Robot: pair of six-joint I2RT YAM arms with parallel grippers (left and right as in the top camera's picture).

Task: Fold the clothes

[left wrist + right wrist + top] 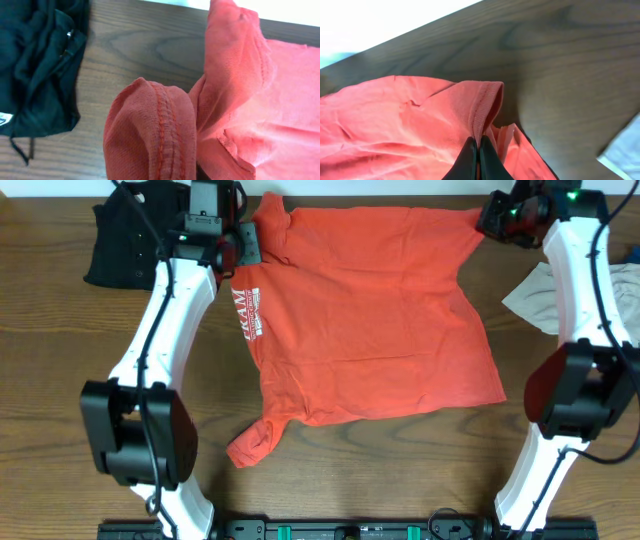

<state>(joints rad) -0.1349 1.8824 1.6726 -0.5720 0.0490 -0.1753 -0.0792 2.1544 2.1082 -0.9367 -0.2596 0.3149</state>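
The red-orange T-shirt (370,320) hangs from both my grippers over the middle of the table, white lettering (250,313) along its left side. My left gripper (243,248) is at the shirt's far left corner. In the left wrist view a bunched, stitched hem (165,135) rises over the jaws and hides the fingers. My right gripper (487,220) is at the far right corner. In the right wrist view its black fingertips (478,145) are pinched together on a folded hem (485,107) of the shirt (395,125).
A black garment (115,240) lies crumpled at the far left, close beside the left gripper (35,65). A pale grey piece (535,295) sits at the right edge under the right arm. One sleeve (255,442) trails off the shirt's near left corner.
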